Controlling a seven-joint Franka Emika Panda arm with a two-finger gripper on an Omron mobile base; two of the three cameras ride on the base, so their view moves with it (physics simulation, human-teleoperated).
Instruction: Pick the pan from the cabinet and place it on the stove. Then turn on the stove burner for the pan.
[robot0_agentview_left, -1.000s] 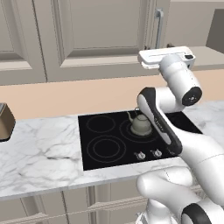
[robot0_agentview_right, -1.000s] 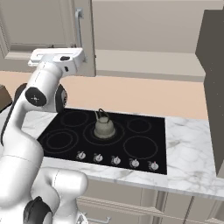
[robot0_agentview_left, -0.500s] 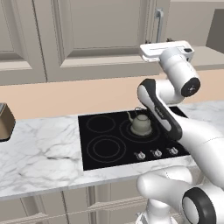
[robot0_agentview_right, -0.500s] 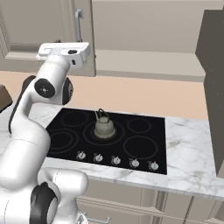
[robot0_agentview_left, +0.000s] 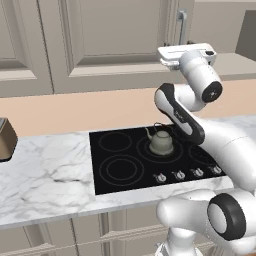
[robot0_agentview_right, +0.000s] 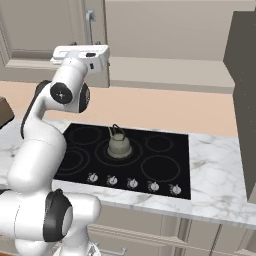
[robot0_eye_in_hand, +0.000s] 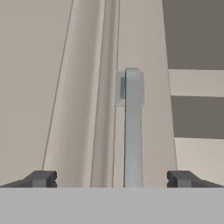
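Observation:
The cabinet (robot0_agentview_left: 115, 45) is closed, its beige panelled doors above the counter to the left of open shelving, so the pan is hidden. In the hand view my gripper (robot0_eye_in_hand: 111, 178) is open, fingertips (robot0_eye_in_hand: 41, 178) wide apart, facing the door's grey bar handle (robot0_eye_in_hand: 132, 131), which stands between them a little way ahead. From the base views my white hand (robot0_agentview_left: 186, 52) hangs just below that handle (robot0_agentview_left: 181, 24), also seen as the handle (robot0_agentview_right: 90, 24) from the right. The black stove (robot0_agentview_left: 125, 165) lies below with its silver knobs (robot0_agentview_left: 187, 173).
A grey-green kettle (robot0_agentview_left: 161, 142) stands on the middle burner, kettle (robot0_agentview_right: 119, 145) in the right view too. A brown box (robot0_agentview_left: 5, 139) sits at the counter's left end. A tall dark unit (robot0_agentview_right: 245, 100) rises on the right. Marble counter (robot0_agentview_left: 50, 175) surrounds the cooktop.
My hand has risen and moved in closer below the cabinet door handle. The jaws stay open; kettle and stove have not moved.

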